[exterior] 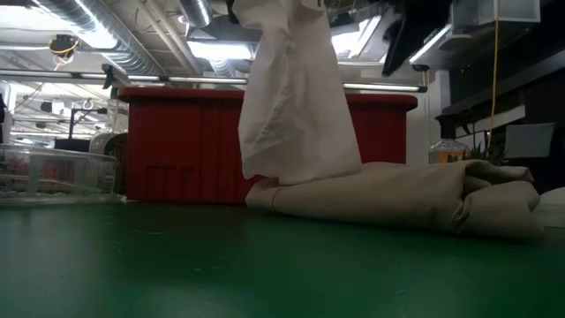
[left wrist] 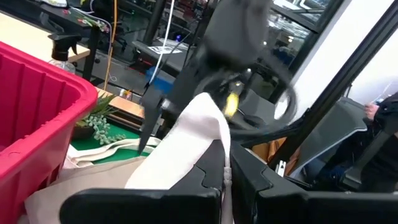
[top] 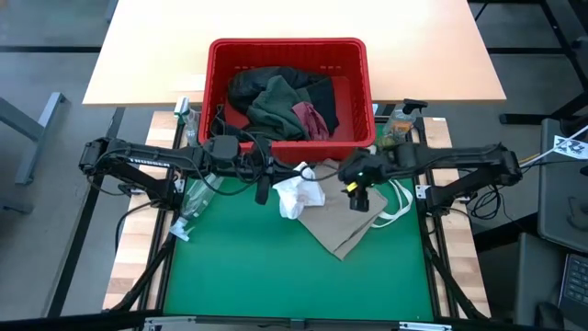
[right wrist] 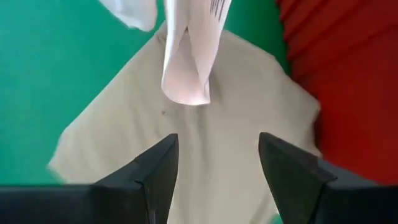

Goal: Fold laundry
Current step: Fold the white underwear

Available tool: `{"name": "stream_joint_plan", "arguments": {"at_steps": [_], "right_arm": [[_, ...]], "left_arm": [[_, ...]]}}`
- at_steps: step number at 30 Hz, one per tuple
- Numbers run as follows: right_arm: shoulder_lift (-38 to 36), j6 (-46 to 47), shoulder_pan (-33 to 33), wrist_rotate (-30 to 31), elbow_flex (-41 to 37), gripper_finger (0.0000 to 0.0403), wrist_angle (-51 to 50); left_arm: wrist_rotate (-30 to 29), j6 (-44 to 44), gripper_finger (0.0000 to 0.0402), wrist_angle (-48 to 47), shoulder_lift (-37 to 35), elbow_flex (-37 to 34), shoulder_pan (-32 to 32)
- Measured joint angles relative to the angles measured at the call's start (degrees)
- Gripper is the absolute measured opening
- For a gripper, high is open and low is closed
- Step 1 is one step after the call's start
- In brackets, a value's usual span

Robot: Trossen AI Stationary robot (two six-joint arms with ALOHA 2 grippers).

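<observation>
Tan top (top: 342,225): I am seeing it lying partly folded on the green mat (top: 276,285), just in front of the red slatted basket (top: 287,51), a separate white cloth hanging over it from the left gripper (top: 262,191).

Left gripper: I am reading its arm as reaching in from the left side, stretched level across the near edge of the basket, with the wrist turned down over the mat. Its fingers (left wrist: 205,180) are pinching shut on the white cloth, the cloth running up between them in the left wrist view.

Right gripper (top: 358,198): its arm is reaching in from the right side, wrist pointing down above the flat part of the tan top. Its fingers (right wrist: 155,165) are standing spread wide, holding nothing, with the cloth showing in the gap between them.

Red slatted basket: sitting at the far edge of the mat, holding an olive-green shirt (top: 276,101), a maroon piece (top: 312,119) lying against the shirt, and black garments (top: 253,85) toward the far left of the heap.

Spray bottle (top: 404,118): standing just beside the basket's right wall.

Clear plastic container (exterior: 53,172): resting at the mat's left side, under the left arm.
</observation>
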Motion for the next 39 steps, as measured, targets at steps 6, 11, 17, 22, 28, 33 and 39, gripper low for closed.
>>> {"name": "stream_joint_plan", "arguments": {"at_steps": [6, 11, 17, 22, 28, 33, 39], "right_arm": [[0.0, -0.02, -0.03, 1.09, -14.34, 0.0223, 20.0], [0.02, -0.01, -0.04, 1.61, -22.47, 0.0223, 32.42], [0.31, -0.02, -0.04, 3.52, -27.64, 0.0223, 40.68], [1.24, -0.02, -0.04, 6.09, -29.23, 0.0223, 45.13], [4.21, -0.04, -0.04, 5.6, -29.46, 0.0223, 47.99], [8.23, -0.04, -0.04, 5.84, -29.42, 0.0223, 50.91], [10.1, -0.12, -0.04, 5.51, -29.42, 0.0185, 52.54]], "left_arm": [[0.32, 0.02, 0.0004, -0.05, 0.0, 0.0, -0.01], [0.32, 0.0, 0.0004, -0.03, 0.02, 0.0, 0.0], [0.34, 0.02, 0.0004, -0.01, 0.02, 0.0, 0.01], [0.34, 0.0, 0.0004, -0.01, 0.02, 0.0, 0.0], [0.34, 0.0, 0.0004, -0.01, 0.02, 0.0, -0.01], [0.37, 0.0, 0.0004, -0.43, 0.02, 0.0, -0.1], [0.36, 0.0, 0.0004, -1.17, 0.02, 0.0, -0.38]]}}
